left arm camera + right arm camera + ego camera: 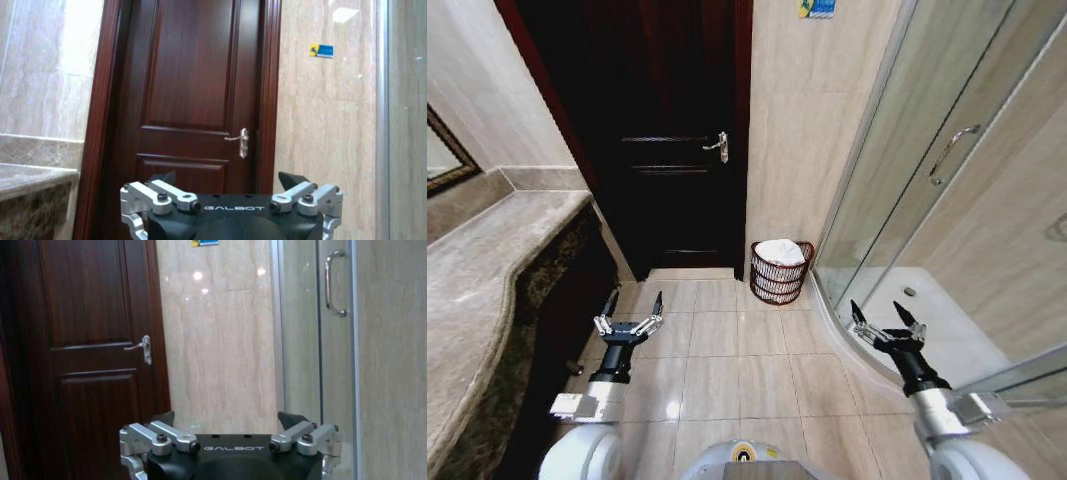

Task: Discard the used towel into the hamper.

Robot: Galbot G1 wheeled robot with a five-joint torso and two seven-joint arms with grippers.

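Note:
The hamper (pixel 779 275), a small round dark reddish-brown openwork basket, stands on the tiled floor against the wall between the door and the shower. A white towel (pixel 781 251) lies bunched inside it, showing above the rim. My left gripper (pixel 633 303) is held low over the floor beside the counter, open and holding nothing, well short of the hamper and to its left. My right gripper (pixel 885 318) is open and bare too, near the shower's curved sill, to the right of the hamper. Both wrist views show open jaws, the left gripper (pixel 227 177) and the right gripper (pixel 227 416).
A dark wooden door (pixel 662 140) with a metal handle (pixel 719 146) is shut straight ahead. A stone counter (pixel 487 280) runs along the left. A glass shower enclosure (pixel 947 180) with a raised sill (pixel 847 340) takes up the right. Beige floor tiles (pixel 727 350) lie between.

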